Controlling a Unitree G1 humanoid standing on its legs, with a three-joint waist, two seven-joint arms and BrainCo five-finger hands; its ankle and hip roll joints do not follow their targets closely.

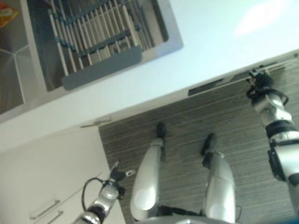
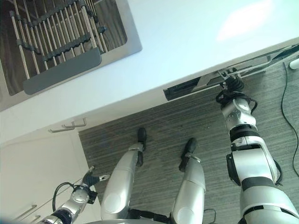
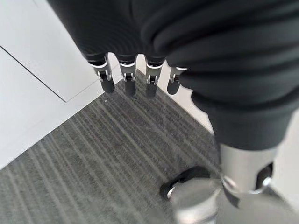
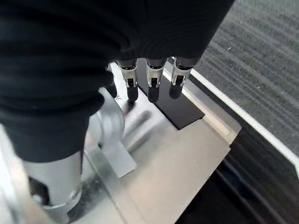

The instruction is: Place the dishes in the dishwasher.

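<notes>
The dishwasher door point(image 2: 212, 79) stands slightly ajar under the white counter's front edge, with a dark gap point(image 2: 180, 89) beside it. My right hand point(image 2: 233, 85) reaches up to the door's top edge. In the right wrist view its fingers point(image 4: 152, 86) are straight, their dark tips on the door's metal inner panel point(image 4: 182, 158) by a black plate point(image 4: 180, 109). My left hand point(image 1: 117, 176) hangs low beside the white cabinets, open, with its fingers point(image 3: 128, 79) pointing at the floor and holding nothing. A dish rack point(image 1: 93, 32) with white tines sits in the sink; I see no dishes in it.
The white counter point(image 1: 224, 42) spans the view above the grey striped carpet point(image 1: 187, 121). White cabinet drawers with bar handles point(image 1: 44, 210) are at lower left. An orange item point(image 1: 7, 14) lies at the far upper left by the steel basin point(image 1: 14, 79).
</notes>
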